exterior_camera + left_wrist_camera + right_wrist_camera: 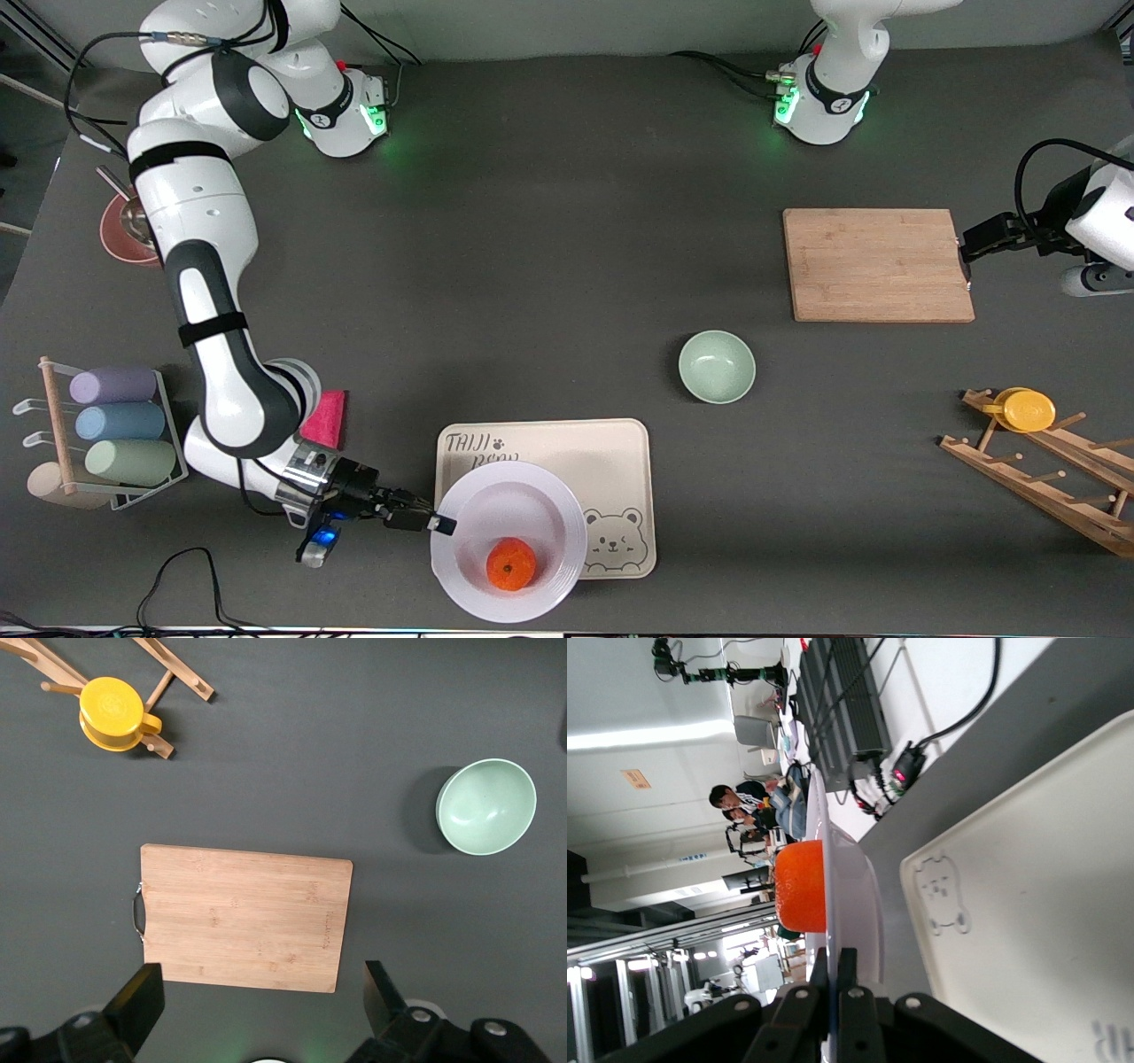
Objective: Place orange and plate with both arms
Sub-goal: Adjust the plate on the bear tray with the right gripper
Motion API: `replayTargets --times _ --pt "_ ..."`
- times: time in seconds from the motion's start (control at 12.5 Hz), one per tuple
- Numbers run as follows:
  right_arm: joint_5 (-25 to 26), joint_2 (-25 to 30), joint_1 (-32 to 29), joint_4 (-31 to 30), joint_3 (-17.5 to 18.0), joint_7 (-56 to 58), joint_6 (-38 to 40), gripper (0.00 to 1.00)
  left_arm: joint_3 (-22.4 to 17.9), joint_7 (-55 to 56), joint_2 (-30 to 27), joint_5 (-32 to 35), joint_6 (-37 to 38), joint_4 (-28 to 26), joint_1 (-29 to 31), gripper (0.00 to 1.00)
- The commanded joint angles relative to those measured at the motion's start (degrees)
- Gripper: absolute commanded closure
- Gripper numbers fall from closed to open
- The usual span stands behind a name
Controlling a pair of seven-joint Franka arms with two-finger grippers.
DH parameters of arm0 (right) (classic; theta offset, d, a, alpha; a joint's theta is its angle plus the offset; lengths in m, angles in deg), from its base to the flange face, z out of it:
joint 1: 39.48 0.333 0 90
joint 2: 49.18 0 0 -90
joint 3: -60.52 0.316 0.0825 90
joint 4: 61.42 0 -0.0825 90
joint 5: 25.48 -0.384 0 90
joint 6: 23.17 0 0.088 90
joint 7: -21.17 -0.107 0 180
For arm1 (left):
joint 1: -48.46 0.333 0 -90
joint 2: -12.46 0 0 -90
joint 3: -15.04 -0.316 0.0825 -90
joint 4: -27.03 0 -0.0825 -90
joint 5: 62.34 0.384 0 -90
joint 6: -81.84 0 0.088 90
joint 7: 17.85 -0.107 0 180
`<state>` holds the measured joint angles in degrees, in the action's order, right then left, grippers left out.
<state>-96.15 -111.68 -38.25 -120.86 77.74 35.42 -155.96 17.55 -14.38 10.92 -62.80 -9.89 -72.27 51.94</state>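
The right gripper is clamped tight on the rim of the white plate, at the edge toward the right arm's end of the table. The plate overlaps the beige bear-printed tray, on the tray's side nearest the front camera. The orange sits in the plate's well. The left gripper waits with its fingers spread wide, empty, above the wooden cutting board. A pale-green bowl stands between board and tray.

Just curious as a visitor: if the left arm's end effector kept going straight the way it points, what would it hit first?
Probably the wooden cutting board: the open left end effector points down over it. Nothing shows between them.
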Motion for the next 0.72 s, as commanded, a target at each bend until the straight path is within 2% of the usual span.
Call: replayTargets --times 0.0,0.32,0.64 --pt "0.9 -4.4 1.3 3.7 0.3 4.5 -0.4 1.00 0.0 0.0 -0.2 -0.5 0.6 0.4 0.2 0.00" --pt "0.8 -7.8 2.1 3.6 0.6 9.7 -0.5 1.00 0.0 0.0 0.0 -0.6 0.1 0.4 0.2 0.00" --pt "0.9 -8.0 3.3 3.5 0.4 9.3 -0.6 1.00 0.0 0.0 0.0 -0.7 0.0 0.4 0.2 0.00"
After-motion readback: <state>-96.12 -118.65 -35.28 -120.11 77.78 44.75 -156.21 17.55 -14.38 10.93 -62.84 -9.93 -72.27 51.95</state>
